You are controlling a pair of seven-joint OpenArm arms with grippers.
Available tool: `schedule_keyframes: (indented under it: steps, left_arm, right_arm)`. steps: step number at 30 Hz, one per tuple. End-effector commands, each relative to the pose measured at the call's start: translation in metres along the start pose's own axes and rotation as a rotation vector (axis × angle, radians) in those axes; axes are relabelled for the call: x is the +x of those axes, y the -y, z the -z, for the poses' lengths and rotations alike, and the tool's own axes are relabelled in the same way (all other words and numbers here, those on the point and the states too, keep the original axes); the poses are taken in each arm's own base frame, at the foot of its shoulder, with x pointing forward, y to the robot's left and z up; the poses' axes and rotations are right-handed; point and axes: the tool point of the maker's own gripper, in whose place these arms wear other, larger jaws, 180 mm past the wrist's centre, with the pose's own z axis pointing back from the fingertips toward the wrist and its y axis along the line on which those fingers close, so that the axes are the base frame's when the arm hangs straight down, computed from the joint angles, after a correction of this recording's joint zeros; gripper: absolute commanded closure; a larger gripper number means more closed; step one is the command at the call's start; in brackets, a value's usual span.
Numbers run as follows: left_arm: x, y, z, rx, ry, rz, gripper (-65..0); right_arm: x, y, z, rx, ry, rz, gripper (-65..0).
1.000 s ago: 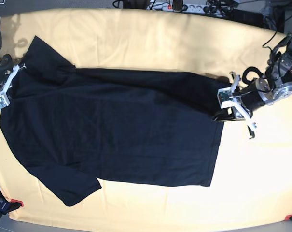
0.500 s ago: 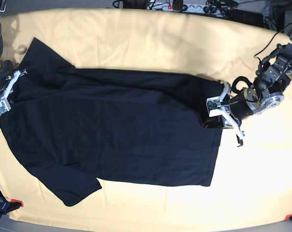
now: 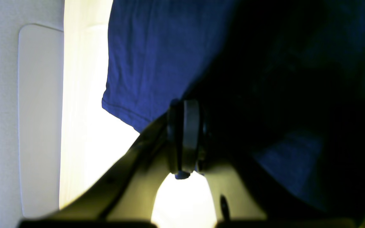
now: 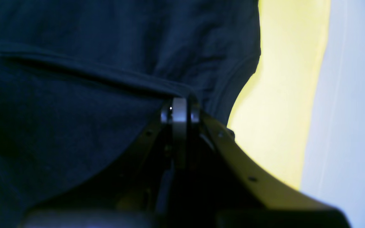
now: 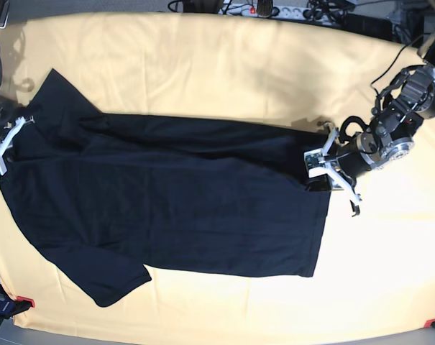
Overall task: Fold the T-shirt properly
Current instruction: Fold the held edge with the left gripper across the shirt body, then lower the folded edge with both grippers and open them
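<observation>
The black T-shirt (image 5: 167,194) lies spread on the yellow-covered table (image 5: 224,65). The left end effector (image 5: 321,167) pinches its right edge, and the right end effector (image 5: 3,140) pinches its left edge. If one grip slips during the pull, I think the fold will come out crooked.

A robotics lab bench: a table draped in pale yellow cloth (image 5: 224,57), red clamps (image 5: 23,300) at its near corners, a power strip (image 5: 275,11) and tangled cables (image 5: 325,11) behind, two cabled robot arms (image 5: 400,118) at its ends
</observation>
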Motion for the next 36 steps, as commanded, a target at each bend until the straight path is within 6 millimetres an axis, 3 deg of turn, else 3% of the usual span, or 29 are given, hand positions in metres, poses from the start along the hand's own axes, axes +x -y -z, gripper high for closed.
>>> schedule_keyframes:
  steps: [1,4,5,7,11,16,21,27,36]
  left_arm:
    - [0.004,-0.019,-0.004,0.048,0.02,0.013,-1.0]
    - [0.007,-0.025,-0.003,0.062,0.024,0.02,-24.6]
    - [0.006,-0.028,-0.003,0.071,0.019,0.018,-32.5]
    - [0.007,-0.029,-0.004,0.079,0.026,-0.02,-41.3]
    - [-0.003,-0.031,-0.004,0.086,-0.033,-0.052,-41.6]
    - [-0.008,-0.05,-0.008,0.192,-0.055,-0.064,-41.6]
    - [-0.014,-0.048,-0.008,0.184,-0.087,-0.067,-41.6]
    - [-0.014,-0.048,-0.008,0.185,-0.084,-0.067,-41.6]
    - [-0.013,-0.048,-0.008,0.185,-0.082,-0.067,-41.6]
  right_arm:
    - [0.02,0.015,-0.005,-0.031,0.054,-0.008,-6.0]
    - [0.028,0.019,-0.004,-0.037,0.061,0.003,-32.0]
    - [0.03,0.02,-0.004,-0.038,0.055,0.007,-37.8]
    - [0.034,0.016,-0.004,-0.007,0.062,0.04,-40.5]
    - [0.039,-0.014,-0.008,0.161,0.081,0.02,-40.4]
    - [0.045,-0.05,-0.022,0.339,0.068,0.028,-40.3]
    - [0.045,-0.082,-0.042,0.476,0.045,0.039,-40.3]
    - [0.021,-0.113,-0.063,0.523,0.015,-0.019,-40.3]
    - [-0.028,-0.125,-0.053,0.416,-0.064,-0.045,-40.3]
